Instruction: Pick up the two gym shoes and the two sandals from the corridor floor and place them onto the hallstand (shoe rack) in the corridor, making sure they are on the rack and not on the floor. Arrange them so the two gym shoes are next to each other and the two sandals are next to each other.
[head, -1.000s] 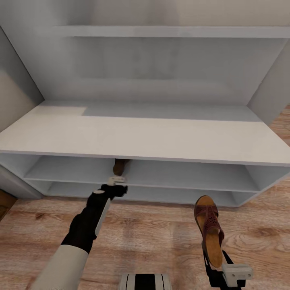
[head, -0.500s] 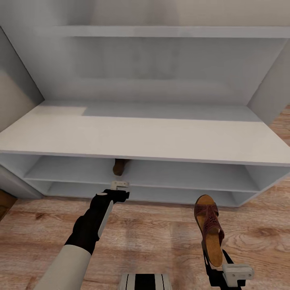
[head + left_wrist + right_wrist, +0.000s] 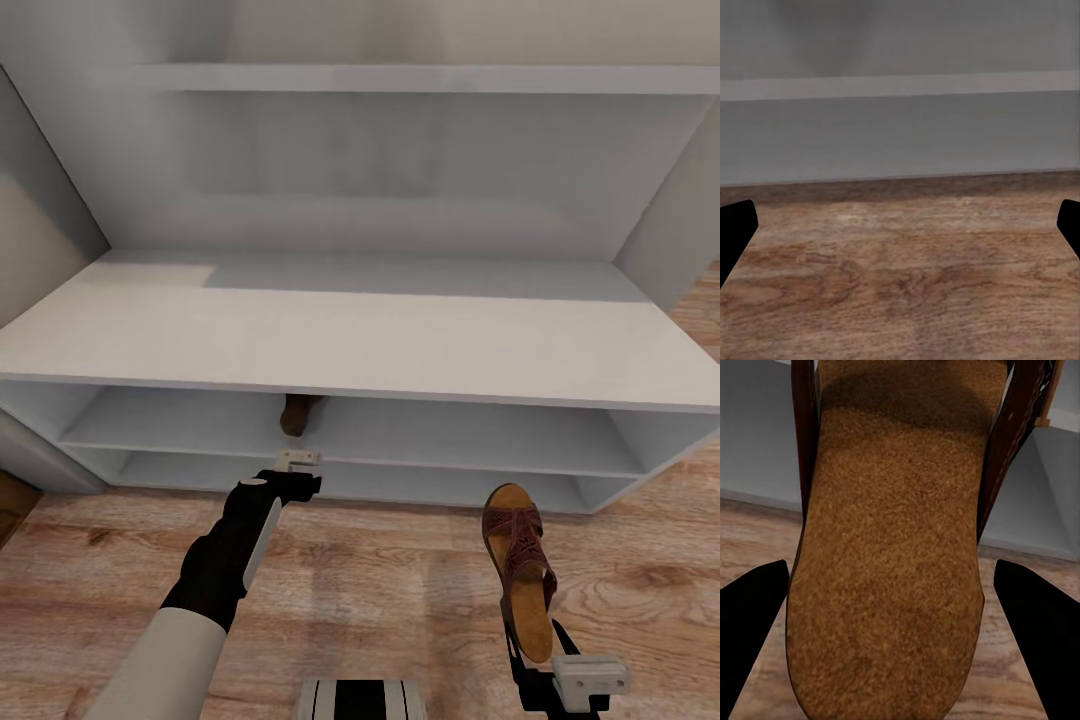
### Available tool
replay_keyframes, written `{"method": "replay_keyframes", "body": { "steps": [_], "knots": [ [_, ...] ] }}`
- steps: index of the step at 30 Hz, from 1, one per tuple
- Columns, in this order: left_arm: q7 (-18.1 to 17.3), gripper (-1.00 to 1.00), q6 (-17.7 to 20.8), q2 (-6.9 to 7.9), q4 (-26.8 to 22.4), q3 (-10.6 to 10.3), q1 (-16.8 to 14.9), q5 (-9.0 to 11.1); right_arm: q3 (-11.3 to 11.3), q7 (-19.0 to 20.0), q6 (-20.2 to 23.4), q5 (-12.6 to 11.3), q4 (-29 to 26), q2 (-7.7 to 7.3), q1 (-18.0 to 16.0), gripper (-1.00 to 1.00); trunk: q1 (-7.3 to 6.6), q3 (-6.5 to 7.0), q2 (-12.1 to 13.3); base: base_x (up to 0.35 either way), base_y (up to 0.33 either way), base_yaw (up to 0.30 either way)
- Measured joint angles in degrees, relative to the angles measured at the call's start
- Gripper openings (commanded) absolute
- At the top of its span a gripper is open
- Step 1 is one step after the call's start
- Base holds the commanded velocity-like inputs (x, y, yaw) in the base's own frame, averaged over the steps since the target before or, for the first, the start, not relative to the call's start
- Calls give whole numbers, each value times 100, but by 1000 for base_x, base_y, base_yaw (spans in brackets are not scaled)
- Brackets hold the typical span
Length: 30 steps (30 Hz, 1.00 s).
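I'm facing the hallstand point(image 3: 380, 345) square on, its thick white top spanning the head view, two shallow tiers below. One sandal point(image 3: 296, 412) already sits on the upper tier, tucked under the top's front lip at about 12 o'clock from my left gripper point(image 3: 298, 460); I see just its brown end poking out. The left gripper hovers in front of the rack's lower edge, apart from that sandal, above the corridor floor point(image 3: 380, 590). In the left wrist view its dark fingertips point(image 3: 735, 229) stand at the far edges of the frame with bare planks and the rack base between them, so the jaws are spread wide and hold nothing. The second sandal point(image 3: 521, 565) is down at 5 o'clock in the head view, lifted off the floor, strap toward the rack, its lower end meeting my right gripper point(image 3: 575, 670). In the right wrist view the tan footbed point(image 3: 889, 547) runs between the two black fingers point(image 3: 750, 615); I can't tell whether they bear on it.
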Motion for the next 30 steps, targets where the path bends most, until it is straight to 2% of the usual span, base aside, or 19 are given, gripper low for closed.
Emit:
{"method": "replay_keyframes", "body": {
  "steps": [11,14,24,30],
  "knots": [
    [-3,100,2,-1,-20,0,-4,-1,2,1,3,10,0,-2,2,-100,0,0,0,0,0,0],
    [-21,100,26,20,-94,4,93,0,-7,-14,91,20,-10,4,-21,-100,0,0,0,-29,0,0],
    [-45,100,70,52,-210,8,414,4,-15,-34,258,42,-39,13,-55,-100,0,0,0,-223,0,0],
    [-48,100,75,56,-224,8,455,4,-17,-38,276,43,-43,14,-60,-100,0,0,0,-193,0,0]
  ]
}}
